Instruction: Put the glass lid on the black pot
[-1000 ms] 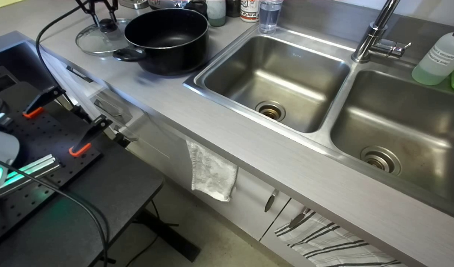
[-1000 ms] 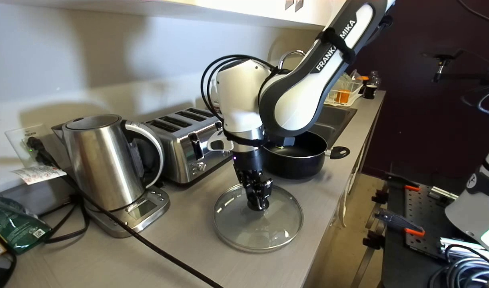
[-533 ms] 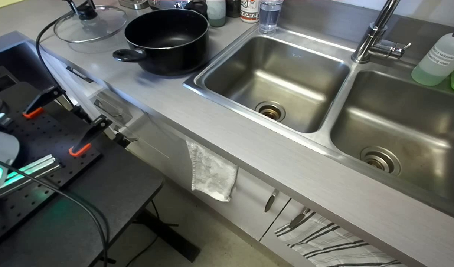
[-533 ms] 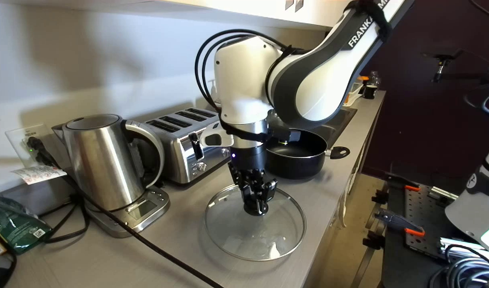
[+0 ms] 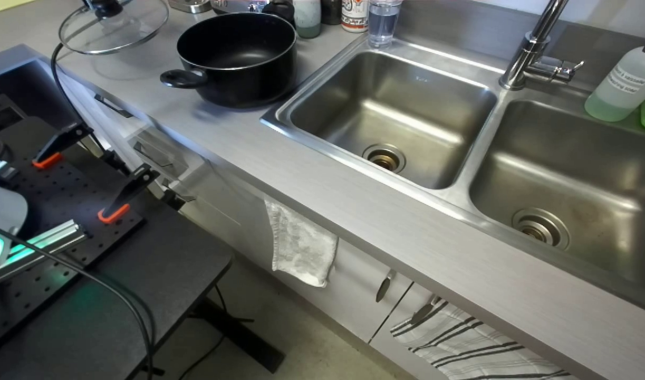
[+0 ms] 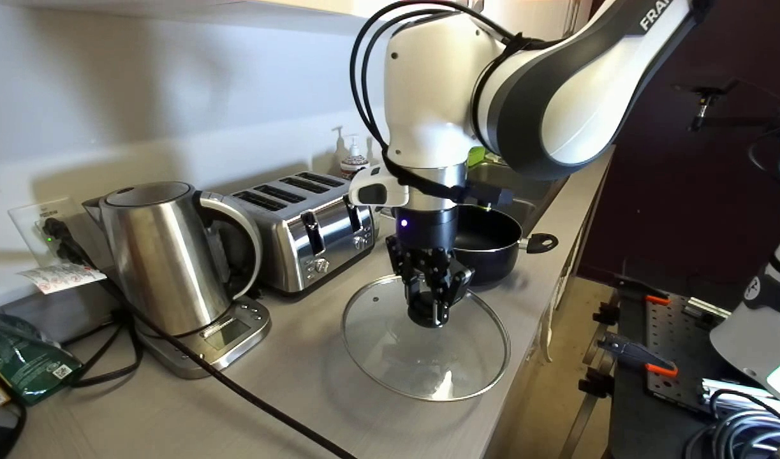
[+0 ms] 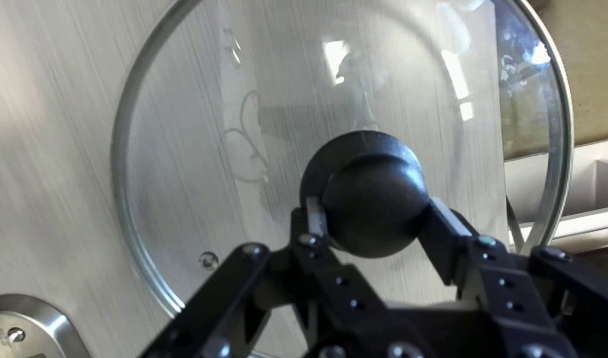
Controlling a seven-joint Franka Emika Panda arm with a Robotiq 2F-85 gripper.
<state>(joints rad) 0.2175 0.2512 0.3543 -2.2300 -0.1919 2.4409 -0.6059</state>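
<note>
While the jaws are gripping the glass lid [image 6: 421, 363] by its knob [image 7: 376, 209] above the worktop [image 6: 147, 421], I'm judging the pick-up done and a level carry to the black pot [image 5: 248, 82] due.

In an exterior view we see a steel kettle [image 6: 160, 255] on the counter [image 6: 287, 357] at the left, a toaster [image 6: 297, 223] just to its right. In an exterior view we find a double sink [image 5: 482, 142], its faucet [image 5: 523, 58] at the far side, and a white cloth [image 5: 304, 245] left of a striped towel [image 5: 475, 343] (both hang below the counter).
</note>
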